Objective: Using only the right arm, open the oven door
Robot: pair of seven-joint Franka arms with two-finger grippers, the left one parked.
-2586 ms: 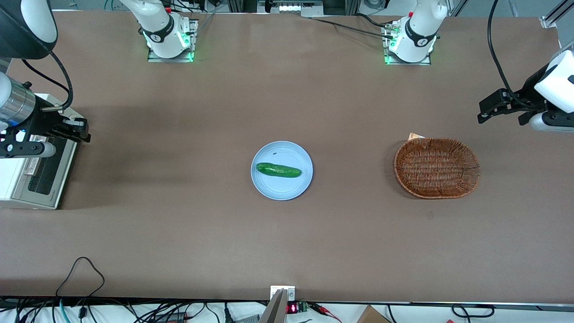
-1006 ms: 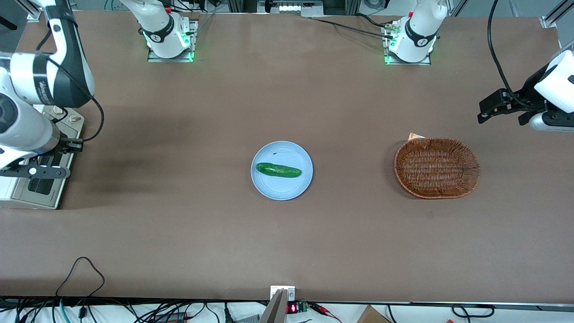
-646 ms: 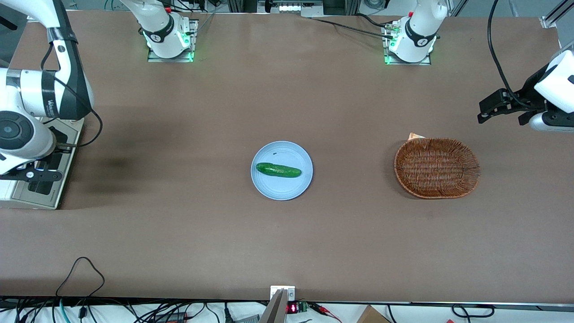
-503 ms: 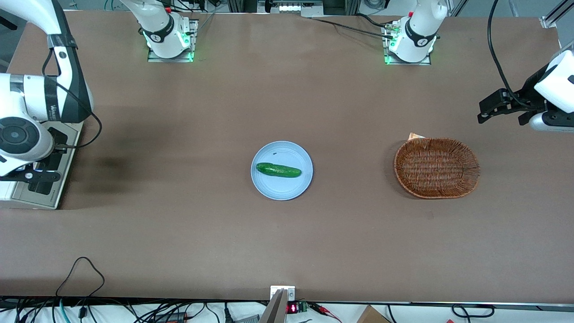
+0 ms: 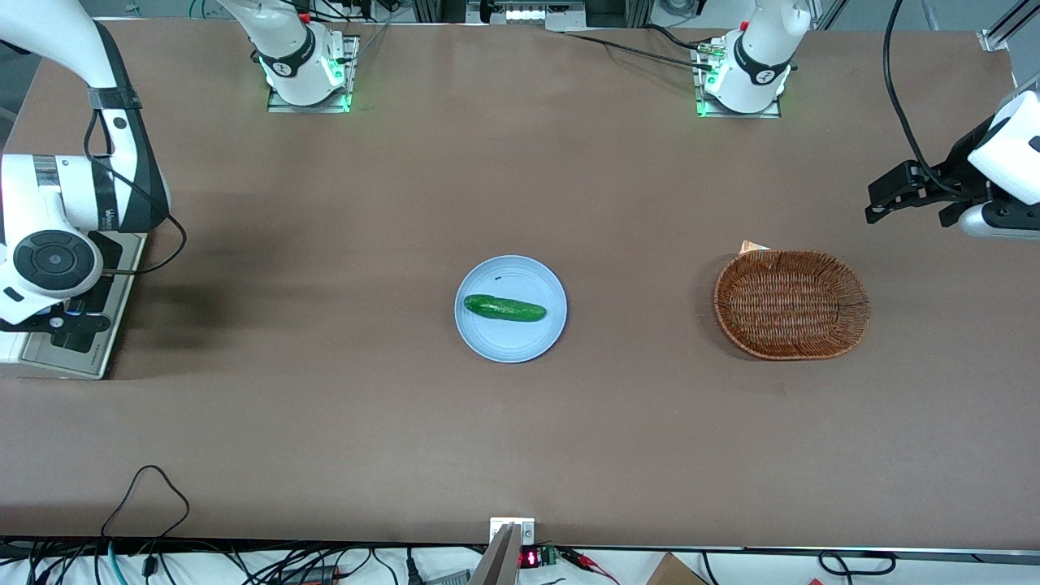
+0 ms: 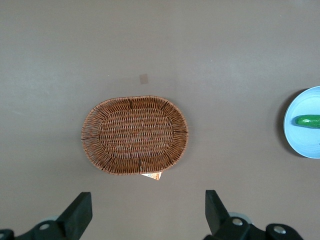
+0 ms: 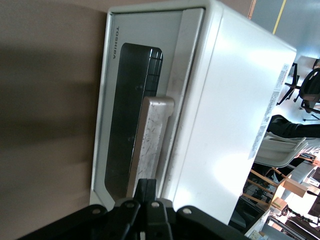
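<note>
you're hovering the gripper point(image 7: 148, 192) by the oven door point(image 7: 131, 107) handle point(image 7: 150, 140), jaws closed, holding nothing; open them first.

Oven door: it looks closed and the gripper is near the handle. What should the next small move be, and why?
Probably open the fingers and ease the gripper forward onto the handle. The door sits flush against the oven. The gripper hovers shut just short of the handle's end and grips nothing, so it cannot pull yet.

The right arm point(image 5: 57, 211) is white with black joint bands, a looping black cable and a black gripper point(image 7: 147, 192)
</note>
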